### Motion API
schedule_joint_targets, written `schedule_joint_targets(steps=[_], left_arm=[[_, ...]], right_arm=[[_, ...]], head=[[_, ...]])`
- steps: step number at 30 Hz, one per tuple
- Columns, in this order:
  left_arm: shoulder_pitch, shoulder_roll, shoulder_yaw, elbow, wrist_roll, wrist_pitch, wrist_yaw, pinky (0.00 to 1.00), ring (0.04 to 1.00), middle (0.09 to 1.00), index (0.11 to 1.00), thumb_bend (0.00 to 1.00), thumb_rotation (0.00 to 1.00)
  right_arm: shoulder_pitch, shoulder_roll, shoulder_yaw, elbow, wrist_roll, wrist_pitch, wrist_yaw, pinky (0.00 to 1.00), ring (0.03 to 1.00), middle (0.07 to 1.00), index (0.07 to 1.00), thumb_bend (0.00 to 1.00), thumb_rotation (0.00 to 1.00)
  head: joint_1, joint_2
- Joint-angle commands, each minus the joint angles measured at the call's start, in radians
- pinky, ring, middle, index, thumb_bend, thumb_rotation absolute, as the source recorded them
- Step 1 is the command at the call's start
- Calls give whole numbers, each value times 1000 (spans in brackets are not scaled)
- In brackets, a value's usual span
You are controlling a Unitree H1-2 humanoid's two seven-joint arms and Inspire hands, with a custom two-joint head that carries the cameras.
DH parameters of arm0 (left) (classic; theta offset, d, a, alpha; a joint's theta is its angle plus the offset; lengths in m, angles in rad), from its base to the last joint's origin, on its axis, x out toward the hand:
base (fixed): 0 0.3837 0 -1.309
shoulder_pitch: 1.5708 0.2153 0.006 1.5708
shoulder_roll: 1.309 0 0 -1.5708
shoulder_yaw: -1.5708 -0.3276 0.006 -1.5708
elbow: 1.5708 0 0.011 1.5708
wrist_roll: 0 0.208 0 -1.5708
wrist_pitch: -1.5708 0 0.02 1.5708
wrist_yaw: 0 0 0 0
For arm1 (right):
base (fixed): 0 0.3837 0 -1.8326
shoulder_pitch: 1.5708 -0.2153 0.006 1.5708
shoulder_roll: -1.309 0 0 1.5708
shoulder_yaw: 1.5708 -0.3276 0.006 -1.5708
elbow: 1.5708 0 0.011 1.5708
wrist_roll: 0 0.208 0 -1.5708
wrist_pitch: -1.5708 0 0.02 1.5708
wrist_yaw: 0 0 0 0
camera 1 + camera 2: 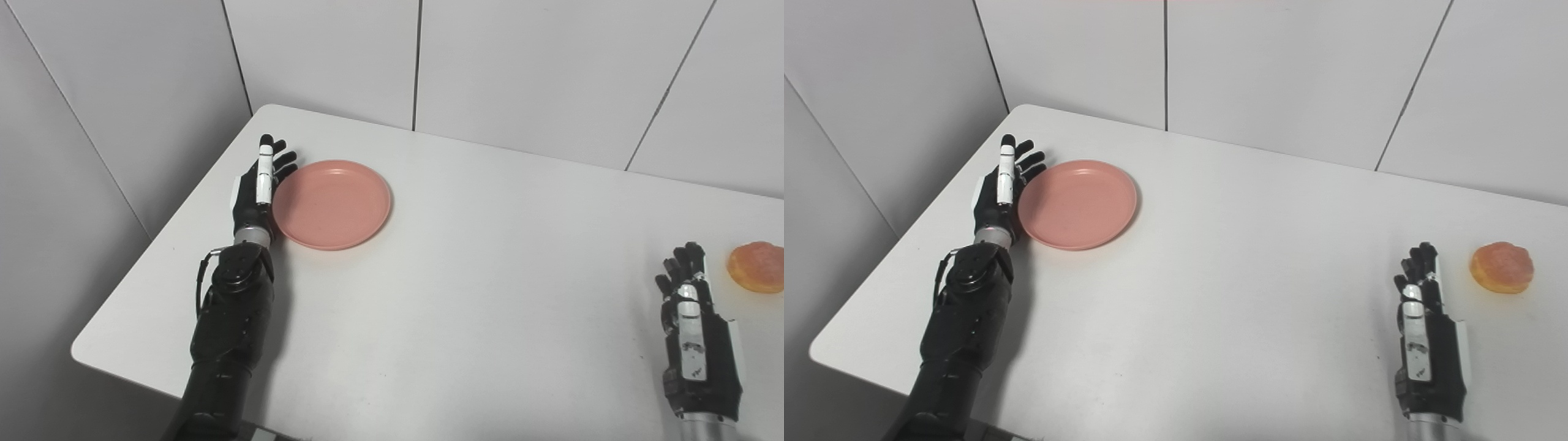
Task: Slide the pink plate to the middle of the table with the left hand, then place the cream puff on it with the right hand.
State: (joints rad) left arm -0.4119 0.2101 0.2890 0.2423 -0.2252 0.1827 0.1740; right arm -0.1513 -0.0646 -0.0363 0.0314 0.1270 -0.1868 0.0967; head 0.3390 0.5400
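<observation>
Right eye view: left hand point(998, 190) flanks pink plate point(1077, 203); cream puff point(1502, 267) well apart.

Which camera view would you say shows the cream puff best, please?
The right eye view: the whole cream puff lies inside the frame, with table visible on all sides, just right of the right robot hand. In the left eye view it sits at the right border, its edge cropped.
</observation>
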Motion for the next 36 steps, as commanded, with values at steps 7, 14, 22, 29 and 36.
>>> schedule_joint_targets(steps=[7, 14, 22, 29, 36], left_arm=[[-11, -52, -41, -56, -11, 32, -34, 851, 801, 796, 805, 588, 1000], [9, -97, -85, -116, -25, 89, -53, 826, 807, 805, 812, 552, 1000], [55, -157, -172, -174, -5, 101, -88, 844, 825, 820, 824, 552, 1000], [105, -211, -252, -216, 57, 69, -92, 838, 826, 821, 823, 555, 1000], [148, -258, -280, -249, 83, 41, -88, 834, 819, 818, 809, 546, 1000]], right_arm=[[-2, 4, -3, 10, 10, -42, 5, 1000, 1000, 1000, 1000, 625, 880], [-1, 8, -1, -9, 6, -19, -3, 1000, 1000, 1000, 1000, 619, 884], [-1, 6, 2, -13, 20, -11, 6, 1000, 1000, 1000, 1000, 602, 857], [4, 12, 7, -15, -16, -21, -10, 1000, 1000, 1000, 1000, 620, 871], [6, 35, 24, -52, -21, 19, -15, 1000, 1000, 1000, 1000, 664, 831]], head=[[-1, 5], [-19, 12], [-51, 23], [-123, 49], [-282, 85]])
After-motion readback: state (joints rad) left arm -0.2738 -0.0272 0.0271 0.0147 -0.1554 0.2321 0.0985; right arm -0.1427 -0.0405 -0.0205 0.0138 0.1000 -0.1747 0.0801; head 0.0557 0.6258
